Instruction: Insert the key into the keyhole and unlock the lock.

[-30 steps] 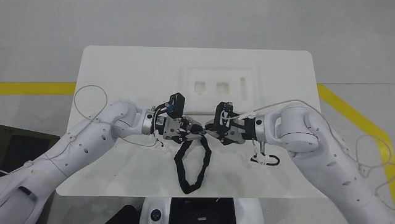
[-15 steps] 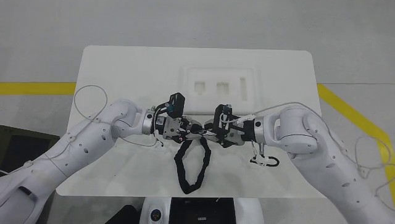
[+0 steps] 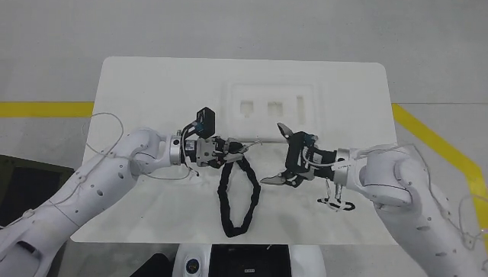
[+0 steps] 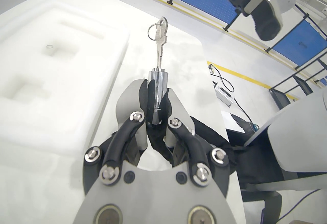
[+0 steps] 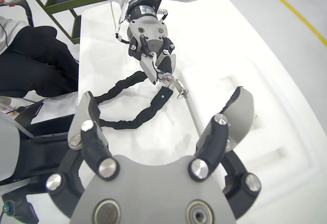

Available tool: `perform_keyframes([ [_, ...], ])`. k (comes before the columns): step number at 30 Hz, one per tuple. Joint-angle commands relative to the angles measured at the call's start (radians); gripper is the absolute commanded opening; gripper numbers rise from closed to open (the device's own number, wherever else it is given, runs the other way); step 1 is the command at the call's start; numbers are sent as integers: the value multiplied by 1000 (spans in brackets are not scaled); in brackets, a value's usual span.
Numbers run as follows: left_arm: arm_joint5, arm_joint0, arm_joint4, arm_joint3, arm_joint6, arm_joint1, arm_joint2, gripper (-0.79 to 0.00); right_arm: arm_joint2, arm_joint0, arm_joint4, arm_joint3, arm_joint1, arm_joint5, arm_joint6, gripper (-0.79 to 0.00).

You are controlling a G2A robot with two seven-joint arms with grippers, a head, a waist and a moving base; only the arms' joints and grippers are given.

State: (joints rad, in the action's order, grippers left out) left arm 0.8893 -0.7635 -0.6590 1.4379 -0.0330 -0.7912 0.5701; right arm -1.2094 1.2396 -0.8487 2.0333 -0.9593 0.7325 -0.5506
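Chrome lock cylinder (image 4: 158, 79) at one end of a black fabric-sleeved chain loop (image 3: 235, 201) sits clamped between the closed fingers of the left claw (image 3: 231, 149), just left of the top view's centre. A silver key with a small ring (image 4: 160, 38) is seated in the cylinder's keyhole, its bow pointing toward the right claw (image 3: 273, 153). That claw is spread wide and grips nothing, hovering just right of centre, apart from the key. The chain loop trails toward the lower middle of the frame over the white tabletop (image 3: 137, 86). A white foam tray with three recesses (image 3: 232, 101) lies in the upper middle, just beyond both claws.
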Motion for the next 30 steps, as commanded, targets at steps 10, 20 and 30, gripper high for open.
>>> perform_keyframes([
  [10, -154, -169, -46, 41, -69, 69, 200, -785, -133, 246, -251, -5, 3, -163, 423, 0],
  [20, -223, -329, -19, 100, -7, 132, 392, -785, -218, 386, -342, -25, -3, -336, 647, 0],
  [30, -317, -386, -52, 177, 201, 158, 508, -785, -248, 418, -346, -15, -5, -380, 673, 0],
])
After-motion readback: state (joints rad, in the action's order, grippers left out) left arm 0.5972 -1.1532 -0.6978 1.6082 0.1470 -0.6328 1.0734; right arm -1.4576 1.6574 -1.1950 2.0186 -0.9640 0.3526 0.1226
